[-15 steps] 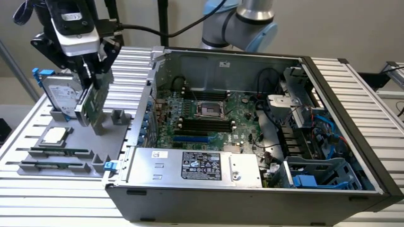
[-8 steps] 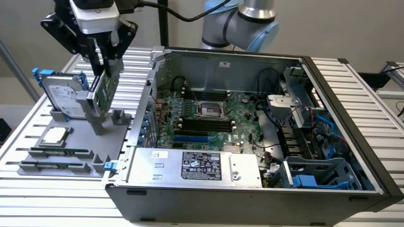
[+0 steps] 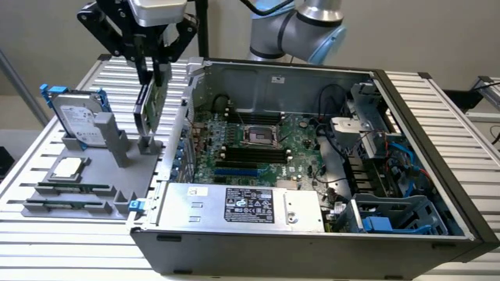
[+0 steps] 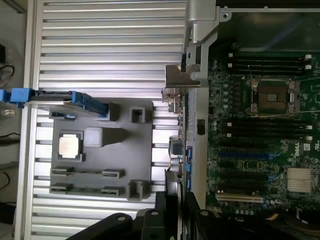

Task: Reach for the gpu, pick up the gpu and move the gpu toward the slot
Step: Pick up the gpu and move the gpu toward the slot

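The gpu (image 3: pixel 146 104) is clenched upright by the gripper (image 3: pixel 153 69) above the grey holder tray (image 3: pixel 93 170), where the hard drive (image 3: pixel 76 117) is kept, beside the open computer case (image 3: pixel 437 175).

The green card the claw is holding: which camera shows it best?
The exterior view: the gpu hangs upright in the gripper, its flat side visible above the grey holder. The wrist view sees the gpu edge-on, a thin strip.
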Motion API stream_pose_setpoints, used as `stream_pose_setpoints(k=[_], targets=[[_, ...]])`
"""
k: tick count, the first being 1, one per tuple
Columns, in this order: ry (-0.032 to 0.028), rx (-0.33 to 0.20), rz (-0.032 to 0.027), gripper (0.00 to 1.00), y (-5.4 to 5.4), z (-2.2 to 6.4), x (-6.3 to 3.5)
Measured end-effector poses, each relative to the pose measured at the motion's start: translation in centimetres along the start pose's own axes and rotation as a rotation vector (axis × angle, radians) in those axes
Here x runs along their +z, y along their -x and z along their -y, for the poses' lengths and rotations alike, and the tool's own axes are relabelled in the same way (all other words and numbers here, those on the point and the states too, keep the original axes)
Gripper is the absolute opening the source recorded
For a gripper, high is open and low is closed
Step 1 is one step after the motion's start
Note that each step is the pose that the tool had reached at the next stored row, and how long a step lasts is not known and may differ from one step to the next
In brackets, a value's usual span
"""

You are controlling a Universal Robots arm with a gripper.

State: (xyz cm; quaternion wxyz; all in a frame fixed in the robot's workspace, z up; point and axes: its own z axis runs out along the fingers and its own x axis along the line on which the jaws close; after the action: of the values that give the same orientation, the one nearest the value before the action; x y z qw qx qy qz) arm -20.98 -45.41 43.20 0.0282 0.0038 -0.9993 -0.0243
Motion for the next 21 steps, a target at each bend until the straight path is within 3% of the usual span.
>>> stream_pose_setpoints(k=[7,21], targets=[[0.0073,0.0,0.0001,0.26,3.2,0.02,-0.22],[0.0077,0.0,-0.0015,0.26,9.6,0.08,-0.14]])
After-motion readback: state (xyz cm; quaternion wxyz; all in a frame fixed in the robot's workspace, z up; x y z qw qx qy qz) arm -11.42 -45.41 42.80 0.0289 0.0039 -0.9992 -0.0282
